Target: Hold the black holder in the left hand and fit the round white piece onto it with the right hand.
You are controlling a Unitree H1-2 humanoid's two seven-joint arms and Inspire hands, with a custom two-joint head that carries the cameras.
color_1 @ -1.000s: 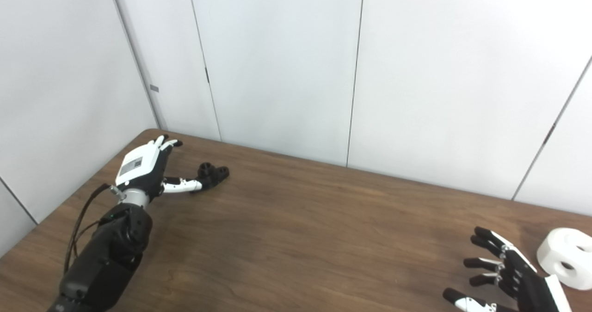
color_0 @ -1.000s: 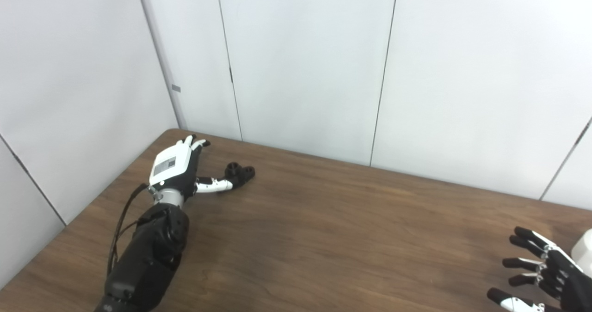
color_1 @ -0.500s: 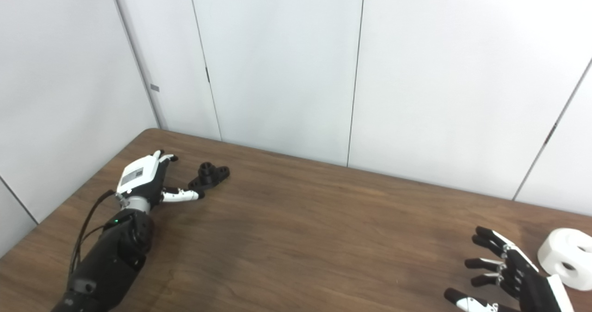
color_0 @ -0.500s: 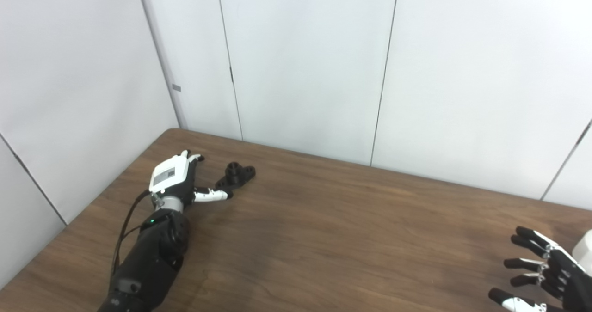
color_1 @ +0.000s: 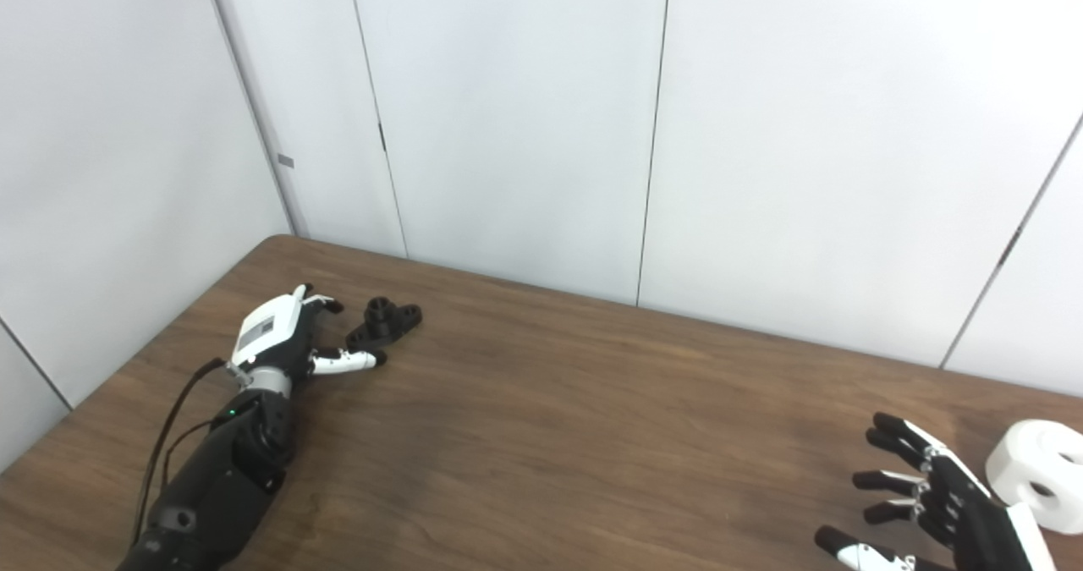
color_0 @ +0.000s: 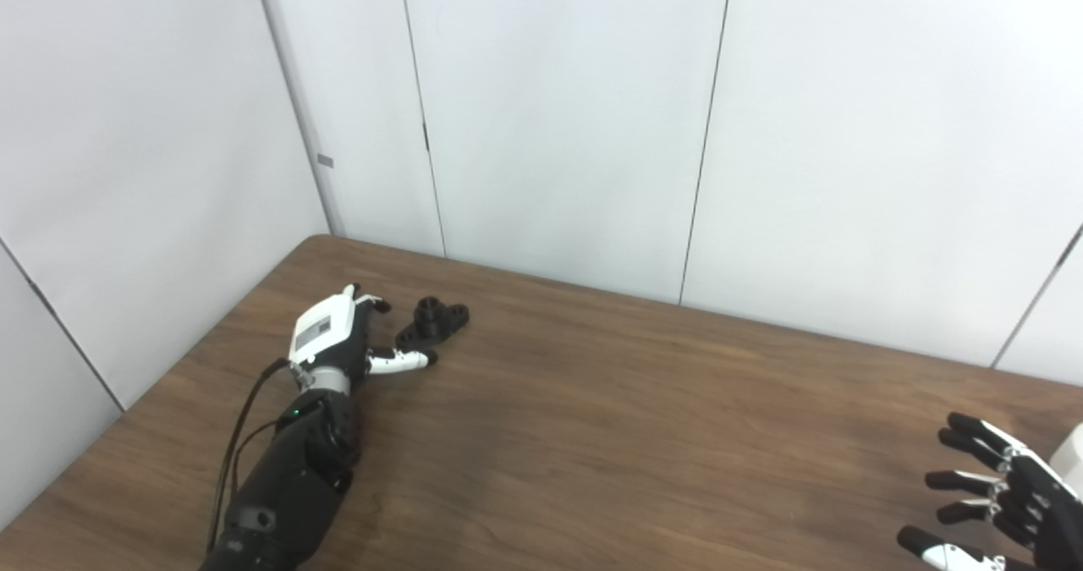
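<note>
At about 4 o'clock in the scene, nearest the camera, the right hand point(color_1: 939, 512) sits low over the tabletop point(color_1: 592, 436) with its fingers point(color_1: 888, 480) spread wide apart and pointing toward 10 o'clock, grasping nothing. Just beside it at its 3 o'clock lies the round white piece point(color_1: 1036, 474), a thick white ring with a dark hole through the middle, resting flat on the wood near the right edge of the view; the hand is close to it but not touching. In the left eye view only a sliver of the piece shows at the frame's edge. Between the two hands a wide stretch of brown wood grain lies open. Farther off, at about 10 o'clock, the left hand point(color_0: 334, 334) lies close to the surface, white back upward, fingers released and loosely extended, the thumb point(color_0: 402, 359) pointing toward 3 o'clock. The black holder point(color_0: 434, 320) sits just beyond that thumb at the hand's 2 o'clock, a small flat base with holes and a short round post standing up from it; whether the thumb tip touches its near end cannot be told. The holder stands near the far left corner, with the white wall panels point(color_0: 558, 114) rising close behind the far edge
</note>
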